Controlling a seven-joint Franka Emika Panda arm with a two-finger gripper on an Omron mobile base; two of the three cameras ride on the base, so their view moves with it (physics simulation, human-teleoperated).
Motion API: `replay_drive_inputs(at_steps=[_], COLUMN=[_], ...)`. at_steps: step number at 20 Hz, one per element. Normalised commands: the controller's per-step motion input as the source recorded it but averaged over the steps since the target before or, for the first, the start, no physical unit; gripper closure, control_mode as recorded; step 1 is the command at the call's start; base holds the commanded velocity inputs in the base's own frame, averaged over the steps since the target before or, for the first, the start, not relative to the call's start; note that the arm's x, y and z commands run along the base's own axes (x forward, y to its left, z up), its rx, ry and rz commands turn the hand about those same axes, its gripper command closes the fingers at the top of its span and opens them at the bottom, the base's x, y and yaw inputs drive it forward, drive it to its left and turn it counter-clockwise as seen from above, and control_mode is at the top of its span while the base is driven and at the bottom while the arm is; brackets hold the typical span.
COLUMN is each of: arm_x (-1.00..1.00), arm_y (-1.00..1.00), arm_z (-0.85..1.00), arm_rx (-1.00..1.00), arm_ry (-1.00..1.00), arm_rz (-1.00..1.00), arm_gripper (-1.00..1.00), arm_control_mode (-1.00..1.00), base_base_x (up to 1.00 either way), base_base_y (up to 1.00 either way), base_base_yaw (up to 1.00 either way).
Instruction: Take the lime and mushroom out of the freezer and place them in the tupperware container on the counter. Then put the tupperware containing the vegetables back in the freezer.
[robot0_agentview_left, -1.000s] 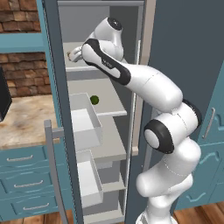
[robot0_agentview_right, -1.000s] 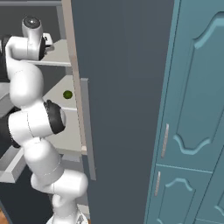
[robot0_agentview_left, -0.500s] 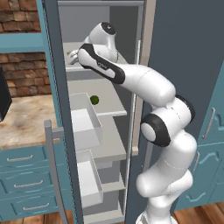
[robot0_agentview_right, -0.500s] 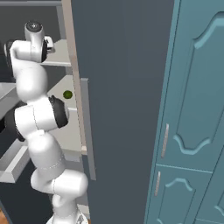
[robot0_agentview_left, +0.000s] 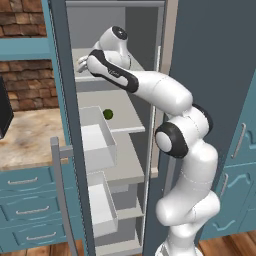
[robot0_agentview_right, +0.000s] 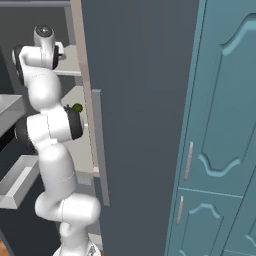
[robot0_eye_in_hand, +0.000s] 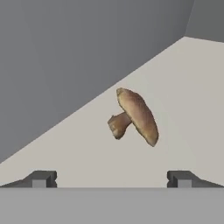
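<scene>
Gripper (robot0_eye_in_hand: 111, 179) now further into upper freezer (robot0_agentview_left: 70, 125) shelf than a second ago; we see arm stretched deeper, wrist swung toward back wall. Jaws wide apart, holding nothing. Mushroom (robot0_eye_in_hand: 133, 117) lies on pale shelf straight ahead between fingertips' line, not yet touched. We judge reach for mushroom under way, first pick. Lime (robot0_agentview_left: 108, 114) sits on shelf below, untouched. Fingers hidden behind wrist in base views; counter (robot0_agentview_left: 25, 140) partly cut off; tupperware location unclear to us.
</scene>
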Motion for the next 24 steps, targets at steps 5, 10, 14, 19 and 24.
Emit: replay_drive_inputs(at_steps=[5, 10, 14, 19, 24], arm_x=[0.44, 0.44, 0.43, 0.31, -0.33], arm_y=[0.18, 0.19, 0.12, 0.06, 0.0], arm_z=[-0.02, 0.0, 0.0, -0.06, -0.52], arm_rx=[0.0, 0.0, 0.0, 0.0, 0.0], arm_ry=[0.05, 0.03, 0.03, 0.03, 0.03], arm_rz=[0.0, 0.0, 0.0, 0.0, 0.0], arm_gripper=[-1.0, -1.0, -1.0, 1.0, 1.0], arm_control_mode=[-1.0, -1.0, -1.0, -1.0, -1.0], base_base_x=[0.0, 0.0, 0.0, 0.0, 0.0], base_base_y=[0.0, 0.0, 0.0, 0.0, 0.0], base_base_yaw=[0.0, 0.0, 0.0, 0.0, 0.0])
